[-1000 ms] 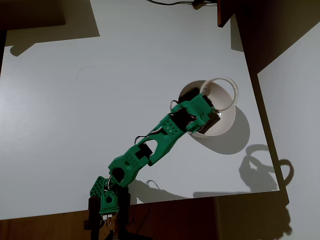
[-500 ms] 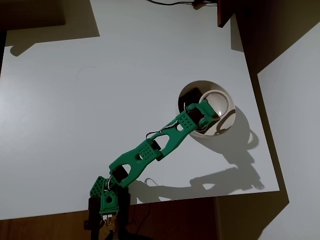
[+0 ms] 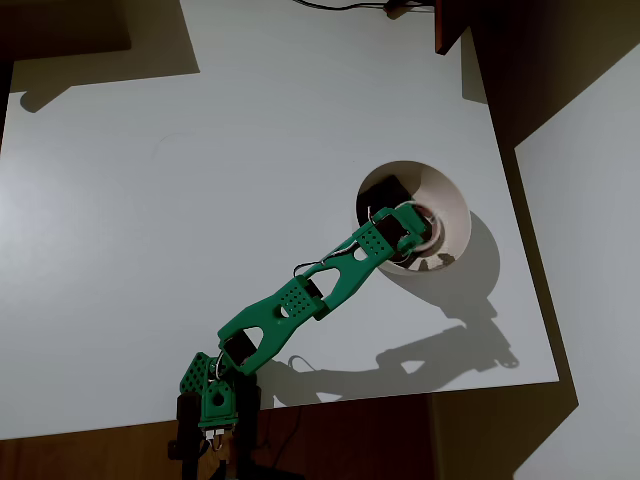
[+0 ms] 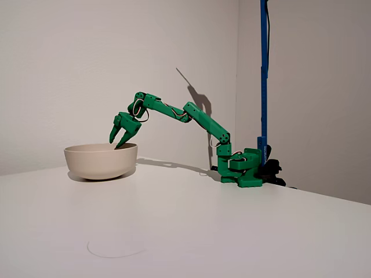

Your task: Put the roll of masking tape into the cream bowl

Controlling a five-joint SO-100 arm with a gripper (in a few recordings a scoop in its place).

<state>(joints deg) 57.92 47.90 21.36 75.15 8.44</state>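
I see my gripper (image 4: pixel 117 141) spread open and empty over the bowl (image 4: pixel 99 162), fingertips at its rim; the tape (image 3: pixel 432 232) lies inside, beside a dark block (image 3: pixel 387 190).

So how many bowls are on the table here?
1: the cream bowl near the table's right edge in the overhead view, under the gripper, left of the arm's base in the fixed view.

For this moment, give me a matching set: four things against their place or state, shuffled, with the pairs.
1. gripper
2. roll of masking tape
3. cream bowl
4. blue pole

A. standing on the white table
B. upright behind the arm's base
C. open, above the bowl
D. lying inside the bowl

Pairs: 1-C, 2-D, 3-A, 4-B
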